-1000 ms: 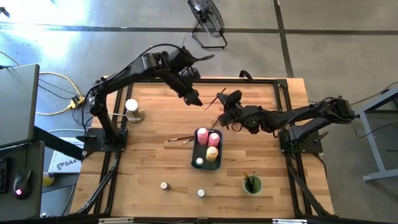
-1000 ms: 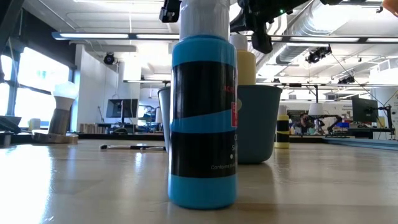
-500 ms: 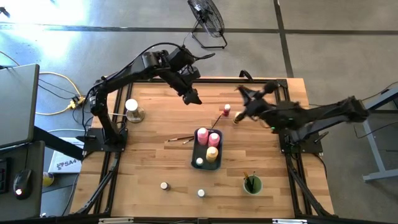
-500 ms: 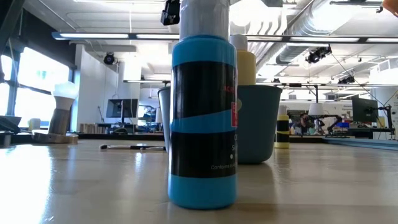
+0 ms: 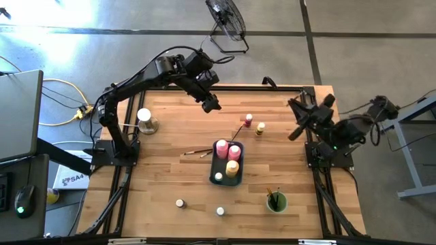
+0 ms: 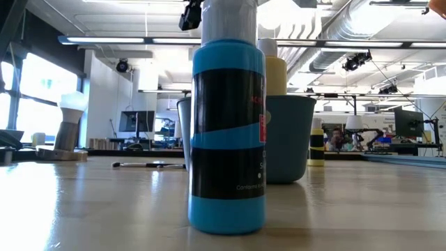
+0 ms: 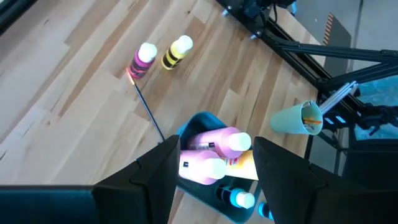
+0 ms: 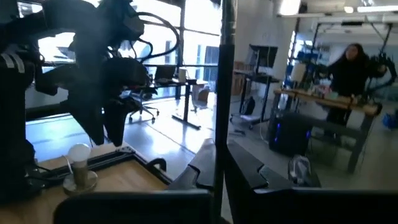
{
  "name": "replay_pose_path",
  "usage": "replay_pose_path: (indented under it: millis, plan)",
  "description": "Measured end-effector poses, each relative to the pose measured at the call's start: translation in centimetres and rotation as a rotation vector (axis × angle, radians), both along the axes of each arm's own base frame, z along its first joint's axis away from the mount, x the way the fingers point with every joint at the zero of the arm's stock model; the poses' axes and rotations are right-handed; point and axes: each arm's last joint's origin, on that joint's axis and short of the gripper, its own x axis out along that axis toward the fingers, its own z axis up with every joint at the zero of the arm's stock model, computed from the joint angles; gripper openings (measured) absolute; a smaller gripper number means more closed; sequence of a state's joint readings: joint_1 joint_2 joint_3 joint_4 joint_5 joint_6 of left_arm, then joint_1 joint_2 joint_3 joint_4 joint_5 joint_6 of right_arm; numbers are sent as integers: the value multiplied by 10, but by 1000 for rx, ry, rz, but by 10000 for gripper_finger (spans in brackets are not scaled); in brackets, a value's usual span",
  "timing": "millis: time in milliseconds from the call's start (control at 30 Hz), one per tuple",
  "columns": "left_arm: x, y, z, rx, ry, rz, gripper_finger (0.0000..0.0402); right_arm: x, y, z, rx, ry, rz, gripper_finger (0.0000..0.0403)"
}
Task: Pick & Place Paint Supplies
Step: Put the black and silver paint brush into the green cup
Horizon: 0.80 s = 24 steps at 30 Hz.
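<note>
Beside the tray (image 5: 214, 171), toward the far edge of the tabletop (image 5: 170, 177), a small pink bottle (image 5: 248, 120) and a small yellow bottle (image 5: 259, 128) stand upright near each other. Two pink bottles (image 5: 227, 148) and a yellow one (image 5: 232, 167) sit in the tray, a paintbrush (image 5: 198, 151) lies just left of it. Above the tray's far-left side hovers the left gripper (image 5: 212, 105), jaws apart and empty. Well right of the tray, the right gripper (image 5: 298, 117) has its jaws closed on a paintbrush.
</note>
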<state>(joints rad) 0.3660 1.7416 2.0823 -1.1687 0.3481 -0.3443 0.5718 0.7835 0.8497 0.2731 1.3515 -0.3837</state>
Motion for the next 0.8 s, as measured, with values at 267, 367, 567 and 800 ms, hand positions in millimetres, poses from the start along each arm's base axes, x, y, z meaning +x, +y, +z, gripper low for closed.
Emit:
replay_pose_path:
  millis: [267,367,567,800]
  plan:
    - [0,0,0,16,-2,-15,200,-11,37,-8,177,-72,50,4]
    - [0,0,0,34,-3,-28,200,-8,51,-12,227,-113,96,4]
    - [0,0,0,54,-6,-48,200,7,73,-27,282,-162,107,4]
    - [0,0,-1,82,0,-80,200,25,94,-37,344,-219,112,4]
